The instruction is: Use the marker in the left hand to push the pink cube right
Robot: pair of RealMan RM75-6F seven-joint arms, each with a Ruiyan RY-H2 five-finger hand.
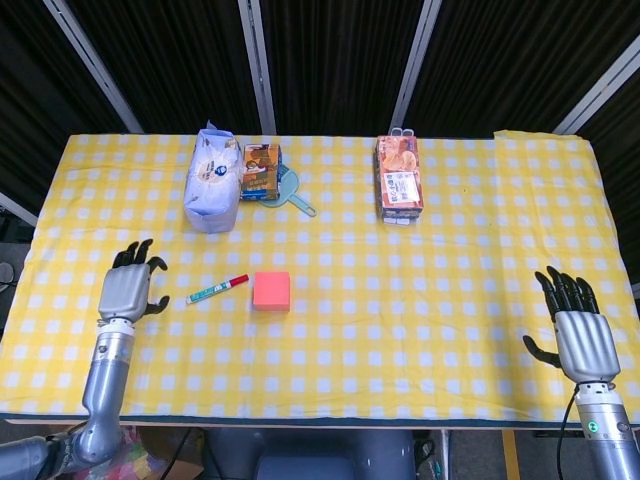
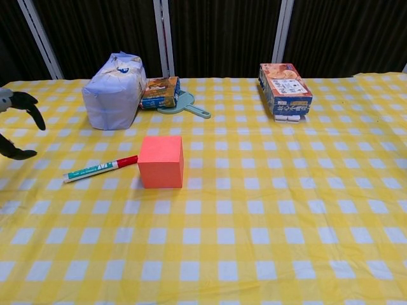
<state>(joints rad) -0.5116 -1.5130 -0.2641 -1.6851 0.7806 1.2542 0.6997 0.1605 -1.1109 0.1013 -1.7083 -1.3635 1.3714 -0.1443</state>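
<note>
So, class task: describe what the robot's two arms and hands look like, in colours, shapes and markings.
Both hands, left hand and right hand, have silver-grey metal backs and black fingers. Each sits on a round, silver-grey arm; the right wrist shows a small green mark.

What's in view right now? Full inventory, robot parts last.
marker: 1, white barrel with red cap, flat on the cloth just left of the cube, cap end toward it
pink cube: 1, pink-orange, centre-left of the table
white bag: 1, white-blue, back left
small box: 1, orange and blue, right beside the bag
teal paddle-shaped item: 1, teal, partly under the small box, handle pointing right
biscuit box: 1, orange, back, right of centre
tablecloth: 1, yellow-white check, covers the table
left hand: 1, grey with black fingers, open, left of the marker, not touching it
right hand: 1, same colours, open, near right corner
</note>
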